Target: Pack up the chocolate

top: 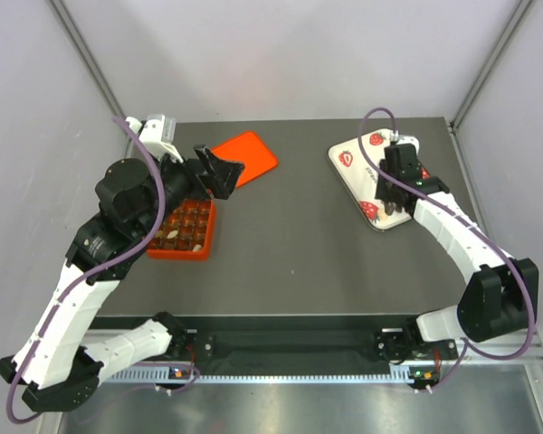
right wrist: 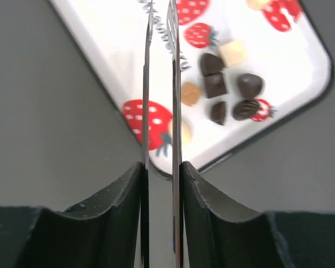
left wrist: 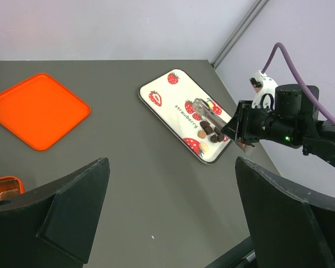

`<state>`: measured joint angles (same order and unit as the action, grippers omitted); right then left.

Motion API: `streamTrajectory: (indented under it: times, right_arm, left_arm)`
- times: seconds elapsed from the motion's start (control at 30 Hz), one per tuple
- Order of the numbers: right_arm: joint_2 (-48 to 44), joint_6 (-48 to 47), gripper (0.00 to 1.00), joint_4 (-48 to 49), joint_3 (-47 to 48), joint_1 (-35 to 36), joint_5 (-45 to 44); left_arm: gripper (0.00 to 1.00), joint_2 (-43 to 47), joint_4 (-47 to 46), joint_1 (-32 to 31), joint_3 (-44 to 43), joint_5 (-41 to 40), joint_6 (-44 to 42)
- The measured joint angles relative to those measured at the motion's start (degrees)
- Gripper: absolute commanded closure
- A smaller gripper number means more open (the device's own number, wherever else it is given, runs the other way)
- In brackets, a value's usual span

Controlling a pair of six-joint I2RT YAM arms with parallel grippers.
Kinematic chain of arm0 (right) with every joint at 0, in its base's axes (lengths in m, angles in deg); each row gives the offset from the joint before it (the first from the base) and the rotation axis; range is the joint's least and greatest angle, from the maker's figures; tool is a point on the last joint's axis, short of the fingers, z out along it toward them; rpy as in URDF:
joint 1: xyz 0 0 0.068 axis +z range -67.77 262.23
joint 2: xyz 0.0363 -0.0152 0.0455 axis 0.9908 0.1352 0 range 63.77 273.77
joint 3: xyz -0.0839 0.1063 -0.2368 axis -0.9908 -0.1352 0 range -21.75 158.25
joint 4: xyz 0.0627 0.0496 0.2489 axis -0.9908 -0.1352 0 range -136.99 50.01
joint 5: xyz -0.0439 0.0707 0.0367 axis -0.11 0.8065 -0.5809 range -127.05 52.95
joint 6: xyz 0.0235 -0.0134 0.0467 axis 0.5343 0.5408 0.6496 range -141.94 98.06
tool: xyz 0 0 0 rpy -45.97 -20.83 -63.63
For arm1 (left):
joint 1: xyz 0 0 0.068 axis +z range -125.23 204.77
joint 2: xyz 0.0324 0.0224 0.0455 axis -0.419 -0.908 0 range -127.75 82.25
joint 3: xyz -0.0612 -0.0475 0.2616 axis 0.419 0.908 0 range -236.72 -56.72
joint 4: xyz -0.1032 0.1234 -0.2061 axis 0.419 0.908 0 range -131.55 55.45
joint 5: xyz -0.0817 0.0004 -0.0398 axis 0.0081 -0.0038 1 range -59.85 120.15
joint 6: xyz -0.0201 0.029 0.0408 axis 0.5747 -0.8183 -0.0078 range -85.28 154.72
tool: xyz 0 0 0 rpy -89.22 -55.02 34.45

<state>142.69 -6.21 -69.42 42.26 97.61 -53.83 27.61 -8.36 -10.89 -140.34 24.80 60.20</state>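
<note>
Several small pieces of chocolate [right wrist: 215, 85], mostly dark brown with a few pale ones, lie near one corner of a white strawberry-print tray [right wrist: 109, 61]. They also show in the left wrist view as chocolate [left wrist: 208, 133] on the tray [left wrist: 162, 89]. My right gripper [right wrist: 161, 167] is shut on thin metal tongs [right wrist: 173, 84], whose blades stand a narrow gap apart and reach over the tray; their tips are out of view. In the top view the right gripper [top: 394, 181] hangs over the tray [top: 348, 158]. My left gripper [left wrist: 172, 184] is open and empty above the bare table.
An orange-red compartment box [top: 183, 231] holding several chocolates lies under my left arm [top: 131, 194]. Its flat orange lid [top: 247, 155] lies behind it, and the lid [left wrist: 36, 109] also shows in the left wrist view. Metal frame posts stand at the table's far corners.
</note>
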Motion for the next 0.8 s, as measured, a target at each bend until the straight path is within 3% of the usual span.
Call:
streamTrajectory:
  times: [0.17, 0.37, 0.8]
  right_arm:
    - [-0.09, 0.61, 0.60, -1.44, -0.39, -5.62, -2.03]
    - [-0.85, 0.55, 0.59, -2.01, -1.84, -12.00, 1.53]
    - [-0.61, 0.37, 0.56, -1.92, -3.65, -13.46, 5.07]
  left_arm:
    - [0.01, 0.00, 0.04, 0.00, 0.00, 0.00, -0.02]
    - [0.01, 0.00, 0.00, 0.00, 0.00, 0.20, 0.00]
    - [0.01, 0.13, 0.00, 0.00, 0.00, 0.22, 0.00]
